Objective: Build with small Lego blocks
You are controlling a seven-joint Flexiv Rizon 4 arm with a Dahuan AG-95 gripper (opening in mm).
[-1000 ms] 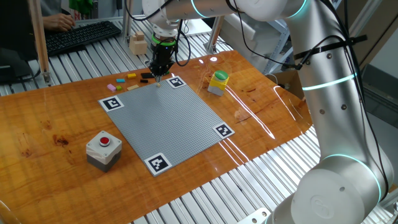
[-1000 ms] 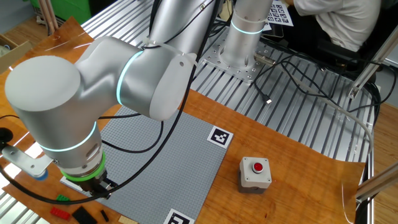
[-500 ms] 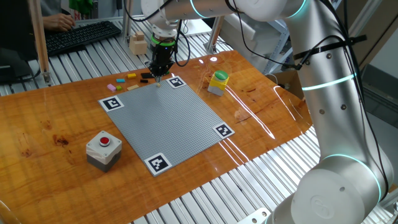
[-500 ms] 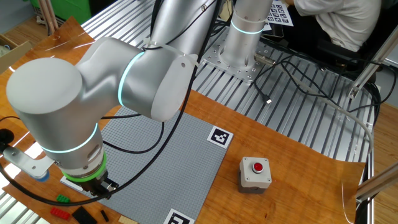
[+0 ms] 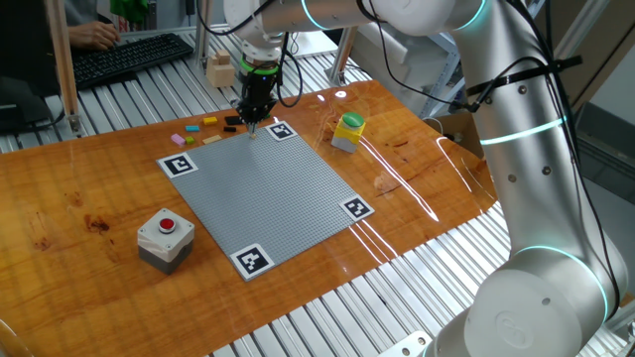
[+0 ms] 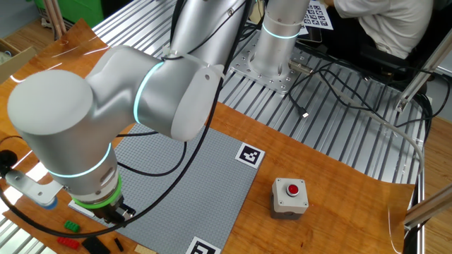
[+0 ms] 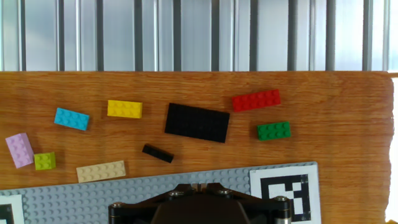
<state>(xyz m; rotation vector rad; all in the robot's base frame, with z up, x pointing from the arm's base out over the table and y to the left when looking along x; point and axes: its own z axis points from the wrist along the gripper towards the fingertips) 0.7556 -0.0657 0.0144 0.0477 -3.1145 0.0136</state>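
The gripper [image 5: 254,121] hangs over the far edge of the grey baseplate [image 5: 268,188], close to a corner marker [image 7: 283,187]; its fingers are pinched together. Loose Lego bricks lie on the wooden table [image 7: 348,124] just past the plate: red brick [image 7: 256,99], green brick [image 7: 273,130], black plate [image 7: 197,122], yellow brick [image 7: 124,109], tan brick [image 7: 101,171].

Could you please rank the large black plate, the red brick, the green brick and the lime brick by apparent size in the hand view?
1. large black plate
2. red brick
3. green brick
4. lime brick
All lie flat on the same table, so the ranking should hold.
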